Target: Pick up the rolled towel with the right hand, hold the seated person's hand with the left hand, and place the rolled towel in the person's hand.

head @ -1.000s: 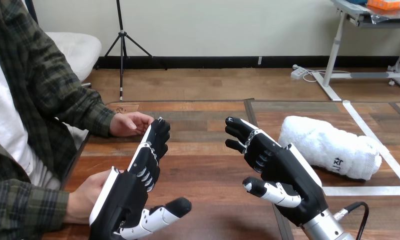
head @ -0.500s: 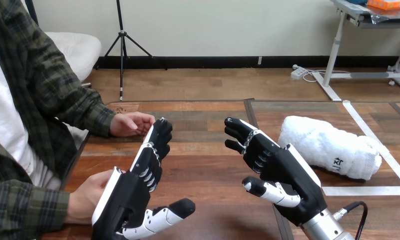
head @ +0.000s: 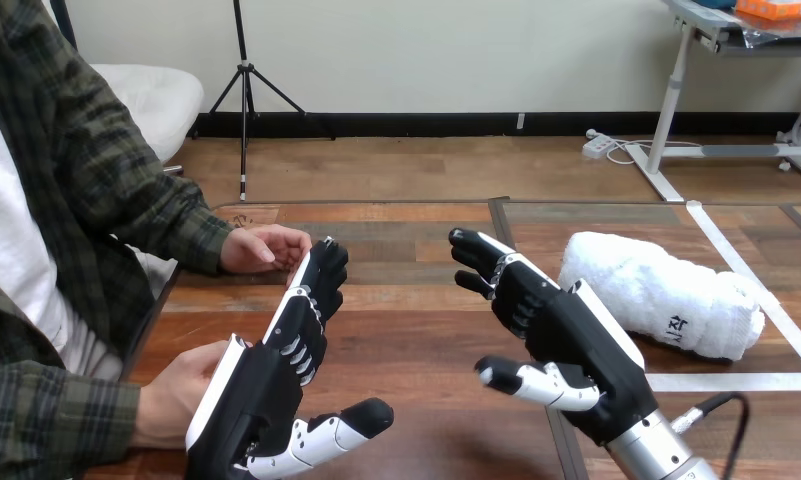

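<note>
A white rolled towel (head: pixel 661 293) lies on the table at the right, inside a white taped square. My right hand (head: pixel 561 335) hovers just left of the towel, open with fingers stretched forward and thumb out, apart from the towel. My left hand (head: pixel 276 375) is open at the lower left, fingers straight and thumb spread. The person's nearer hand (head: pixel 171 395) rests at the table's left edge, right behind my left hand; whether the two touch I cannot tell. The person's farther hand (head: pixel 264 248) is just left of my left fingertips.
White tape lines (head: pixel 746 270) mark a square on the wooden table (head: pixel 416 320) around the towel. The person's torso and sleeves fill the left side.
My right hand has barely moved. My left hand has edged a little to the right. The towel and the person's hands have stayed put.
</note>
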Robot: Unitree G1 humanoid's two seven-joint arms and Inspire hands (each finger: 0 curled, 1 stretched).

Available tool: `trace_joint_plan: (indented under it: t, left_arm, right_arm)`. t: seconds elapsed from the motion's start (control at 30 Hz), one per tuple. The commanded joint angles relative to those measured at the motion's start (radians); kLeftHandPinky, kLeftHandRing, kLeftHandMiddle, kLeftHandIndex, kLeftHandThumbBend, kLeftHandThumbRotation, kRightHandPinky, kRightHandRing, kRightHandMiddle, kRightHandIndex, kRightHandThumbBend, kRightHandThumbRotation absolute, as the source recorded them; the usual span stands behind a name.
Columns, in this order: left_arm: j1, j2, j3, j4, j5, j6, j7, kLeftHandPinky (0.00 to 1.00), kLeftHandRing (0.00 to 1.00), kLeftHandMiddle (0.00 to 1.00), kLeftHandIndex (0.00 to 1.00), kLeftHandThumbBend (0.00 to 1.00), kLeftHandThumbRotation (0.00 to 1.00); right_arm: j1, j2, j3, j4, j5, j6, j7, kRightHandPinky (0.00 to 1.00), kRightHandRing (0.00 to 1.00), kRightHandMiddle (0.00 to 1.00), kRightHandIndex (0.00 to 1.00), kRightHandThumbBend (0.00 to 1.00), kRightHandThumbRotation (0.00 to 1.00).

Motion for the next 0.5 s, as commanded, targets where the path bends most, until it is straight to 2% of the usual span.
trace_joint_plan:
  t: [0.0, 0.1, 0.2, 0.3, 0.47]
  left_arm:
    - [-0.038, -0.002, -0.007, -0.049, 0.012, 0.001, 0.009, 1.0, 1.0, 1.0, 1.0, 1.0, 0.48]
    - [-0.039, -0.002, -0.006, -0.05, 0.018, -0.001, 0.013, 1.0, 1.0, 1.0, 1.0, 1.0, 0.48]
    - [-0.04, -0.001, -0.008, -0.052, 0.022, 0.003, 0.015, 1.0, 1.0, 1.0, 1.0, 1.0, 0.48]
    - [-0.041, -0.003, -0.01, -0.054, 0.024, 0.007, 0.019, 1.0, 1.0, 1.0, 1.0, 1.0, 0.48]
    - [-0.044, -0.011, -0.012, -0.052, 0.025, 0.011, 0.025, 1.0, 1.0, 1.0, 1.0, 1.0, 0.49]
  right_arm:
    - [-0.035, -0.042, -0.001, -0.052, -0.052, -0.051, -0.068, 0.95, 0.98, 0.96, 0.91, 1.0, 0.51]
    - [-0.039, -0.049, -0.002, -0.051, -0.074, -0.061, -0.098, 0.95, 0.99, 0.96, 0.92, 1.0, 0.52]
    - [-0.054, -0.066, -0.009, -0.045, -0.115, -0.077, -0.15, 0.96, 0.99, 0.96, 0.92, 1.0, 0.52]
    - [-0.068, -0.083, -0.014, -0.043, -0.156, -0.086, -0.207, 0.97, 1.0, 0.96, 0.93, 1.0, 0.53]
    - [-0.098, -0.133, -0.024, -0.053, -0.261, -0.073, -0.326, 0.98, 1.0, 0.96, 0.94, 1.0, 0.56]
